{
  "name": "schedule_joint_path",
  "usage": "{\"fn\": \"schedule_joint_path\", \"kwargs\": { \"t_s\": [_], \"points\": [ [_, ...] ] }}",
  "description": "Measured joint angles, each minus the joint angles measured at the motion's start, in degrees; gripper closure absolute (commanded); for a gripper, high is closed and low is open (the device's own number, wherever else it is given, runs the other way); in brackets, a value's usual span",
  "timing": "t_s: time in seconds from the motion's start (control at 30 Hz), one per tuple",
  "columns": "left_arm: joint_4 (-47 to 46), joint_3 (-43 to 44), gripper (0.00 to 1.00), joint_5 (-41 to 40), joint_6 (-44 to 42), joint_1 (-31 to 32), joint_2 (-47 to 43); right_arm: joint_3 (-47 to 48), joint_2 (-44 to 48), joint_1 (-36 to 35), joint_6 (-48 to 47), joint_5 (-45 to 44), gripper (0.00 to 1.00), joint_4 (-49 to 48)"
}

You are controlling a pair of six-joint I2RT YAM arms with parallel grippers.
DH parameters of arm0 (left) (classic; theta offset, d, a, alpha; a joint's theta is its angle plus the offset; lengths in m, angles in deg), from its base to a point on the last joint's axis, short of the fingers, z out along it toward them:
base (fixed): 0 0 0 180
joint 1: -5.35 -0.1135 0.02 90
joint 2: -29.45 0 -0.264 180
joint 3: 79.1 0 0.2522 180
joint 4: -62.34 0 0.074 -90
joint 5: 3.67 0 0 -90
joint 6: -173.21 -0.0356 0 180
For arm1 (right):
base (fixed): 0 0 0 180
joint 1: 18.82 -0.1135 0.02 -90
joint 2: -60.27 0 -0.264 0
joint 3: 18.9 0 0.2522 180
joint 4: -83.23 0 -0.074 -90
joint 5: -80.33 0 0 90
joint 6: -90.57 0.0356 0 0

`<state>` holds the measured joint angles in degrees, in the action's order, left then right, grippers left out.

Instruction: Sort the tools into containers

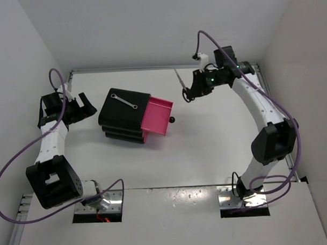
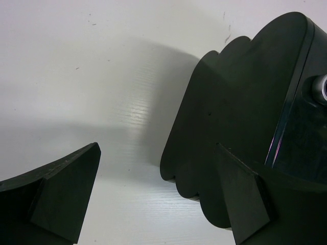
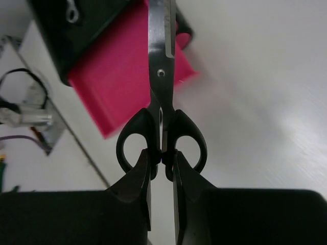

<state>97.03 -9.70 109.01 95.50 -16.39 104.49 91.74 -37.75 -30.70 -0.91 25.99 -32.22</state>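
The black drawer unit (image 1: pixel 120 121) stands left of the middle with its top pink drawer (image 1: pixel 157 116) pulled out to the right, black knob (image 1: pixel 172 120) at its front. A slim silver wrench (image 1: pixel 123 101) lies on the unit's top. My right gripper (image 1: pixel 188 93) is shut on black-handled scissors (image 3: pixel 162 76), held above the table right of the drawer (image 3: pixel 112 87), blades pointing away. My left gripper (image 1: pixel 82 106) is open and empty just left of the unit (image 2: pixel 235 102). The green-handled screwdriver and the yellow-and-black piece are out of view.
White walls close in the table on the left, back and right. A metal rail (image 1: pixel 285 150) runs along the right edge. Purple cables (image 1: pixel 9 176) loop off both arms. The arm bases sit at the near edge.
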Motion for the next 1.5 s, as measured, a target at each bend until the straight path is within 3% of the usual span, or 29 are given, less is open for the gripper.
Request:
{"fn": "schedule_joint_path", "kwargs": {
  "t_s": [0.2,0.43,0.9,1.5],
  "points": [
    [-0.02,0.00,0.00,-0.22,0.00,0.00,-0.50,0.07,-4.72,-8.52,10.49,1.86,1.00,-3.80],
    [-0.02,0.00,0.00,-0.20,0.02,0.00,-0.59,0.07,-5.73,-15.52,15.58,-0.39,1.00,-5.70],
    [-0.02,0.00,0.00,-0.22,0.02,0.00,-0.59,-5.97,-3.63,-16.87,19.91,-4.39,1.00,-5.51],
    [-0.04,-0.52,0.00,-0.48,0.02,0.00,-0.61,-7.74,-0.81,-18.12,16.06,-3.98,1.00,-0.02]
  ]
}}
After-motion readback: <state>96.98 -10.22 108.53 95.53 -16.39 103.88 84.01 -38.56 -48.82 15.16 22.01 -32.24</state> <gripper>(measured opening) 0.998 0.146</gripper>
